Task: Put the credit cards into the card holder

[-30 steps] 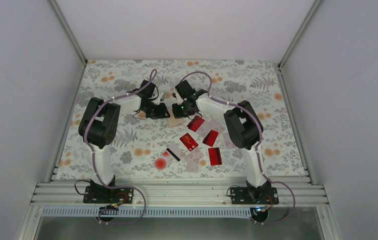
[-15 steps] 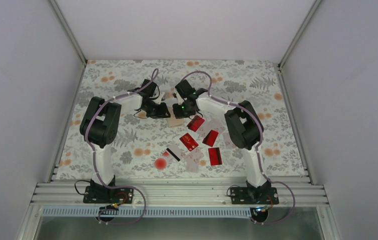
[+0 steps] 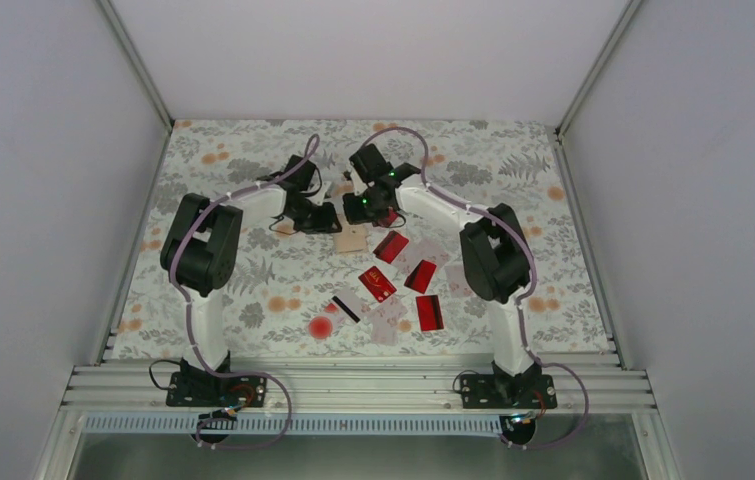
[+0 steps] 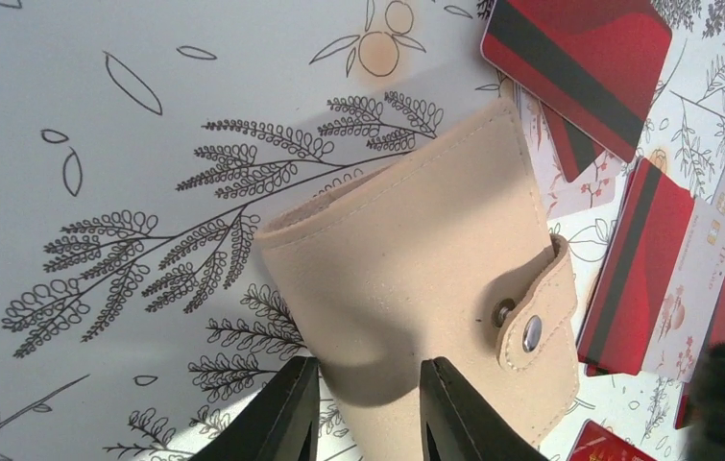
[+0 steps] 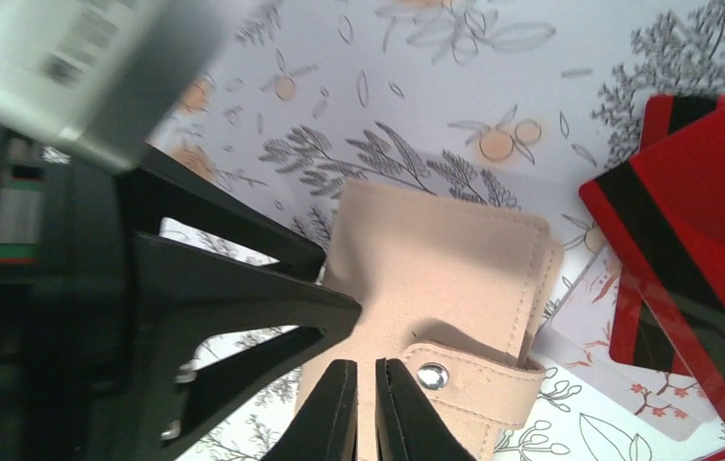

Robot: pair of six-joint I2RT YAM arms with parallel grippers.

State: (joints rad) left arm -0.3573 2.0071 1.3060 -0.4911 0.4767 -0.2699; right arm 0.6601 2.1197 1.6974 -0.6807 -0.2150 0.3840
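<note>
**A:** From overhead, where does everything sit?

**B:** The card holder lies closed on the counter, out past the middle, with both arms reaching in to it. The left claw and the right claw meet at it. The credit cards lie scattered just nearer the bases, none of them in the holder.

**A:** And the left wrist view?

**B:** The left claw's fingers straddle the holder's near corner, and I judge they are not pinching that edge. The holder is tan, stitched and soft-looking. A strap wraps over its free edge but its metal snap is undone. Striped red credit cards lie just beside it.

**A:** The right wrist view?

**B:** The right claw is clenched, with nothing between its tips. It is poised over the holder, just beside the snap.

**A:** So what's the sensible move?

**B:** I think the holder has to be opened first. Make the left pinch firm and low so the holder can't slide. Then work a right fingertip under the strap's free end and peel upward. Dragging sideways would likely buckle the soft cover.
</note>
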